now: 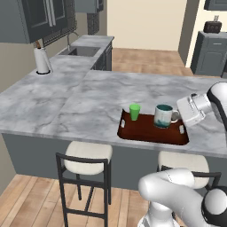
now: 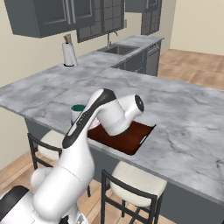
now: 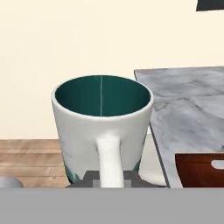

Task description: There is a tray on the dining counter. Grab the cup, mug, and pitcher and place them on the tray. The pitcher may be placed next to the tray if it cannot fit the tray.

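The dark reddish-brown tray [image 1: 148, 134] lies at the near edge of the dining counter [image 1: 88, 102]. The green cup [image 1: 134, 111] stands upright in the tray's left part. My gripper [image 1: 179, 116] is shut on the handle of the white mug [image 1: 164, 116], which is upright in the air in front of the tray, off the counter's near edge. In the hand view the mug [image 3: 103, 127] is close up with its teal inside showing, my gripper [image 3: 109, 179] pinches its handle, and a tray corner [image 3: 199, 168] lies at the lower right. The pitcher is out of view.
Two bar stools [image 1: 86, 156] [image 1: 184, 162] stand under the counter's near edge below the tray. A paper towel roll [image 1: 42, 60] and a sink [image 1: 82, 51] sit far left at the back. My arm [image 2: 105, 116] crosses in front of the tray [image 2: 129, 139].
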Robot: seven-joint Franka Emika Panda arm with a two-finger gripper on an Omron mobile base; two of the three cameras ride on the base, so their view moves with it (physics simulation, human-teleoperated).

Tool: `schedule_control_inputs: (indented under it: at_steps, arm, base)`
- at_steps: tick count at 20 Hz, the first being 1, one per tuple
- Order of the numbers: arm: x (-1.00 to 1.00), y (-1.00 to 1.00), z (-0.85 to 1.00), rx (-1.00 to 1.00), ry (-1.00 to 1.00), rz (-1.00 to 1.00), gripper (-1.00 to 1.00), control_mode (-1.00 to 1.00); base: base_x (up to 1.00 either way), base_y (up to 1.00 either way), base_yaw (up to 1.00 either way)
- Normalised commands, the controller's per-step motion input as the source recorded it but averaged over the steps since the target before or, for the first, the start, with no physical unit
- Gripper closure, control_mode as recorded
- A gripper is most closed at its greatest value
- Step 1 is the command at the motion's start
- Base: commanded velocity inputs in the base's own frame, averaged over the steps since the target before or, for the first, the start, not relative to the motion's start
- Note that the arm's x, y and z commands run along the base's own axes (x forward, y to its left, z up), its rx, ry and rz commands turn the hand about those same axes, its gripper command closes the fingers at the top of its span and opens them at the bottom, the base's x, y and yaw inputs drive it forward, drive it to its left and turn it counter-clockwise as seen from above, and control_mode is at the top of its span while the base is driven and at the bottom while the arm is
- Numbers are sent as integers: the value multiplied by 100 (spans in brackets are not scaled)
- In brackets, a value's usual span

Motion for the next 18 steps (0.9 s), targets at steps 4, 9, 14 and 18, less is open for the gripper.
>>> schedule_control_inputs:
  at_steps: [4,9,14,18]
  arm:
    - [7,0,-29,0,-1,8,100,-100]
    - [9,0,-19,0,-1,7,100,-100]
    - [17,0,-19,0,-3,6,100,-100]
    - [26,0,-25,0,-8,3,100,-100]
  base:
    - [0,0,0]
    - [0,0,0]
    - [0,0,0]
    - [0,0,0]
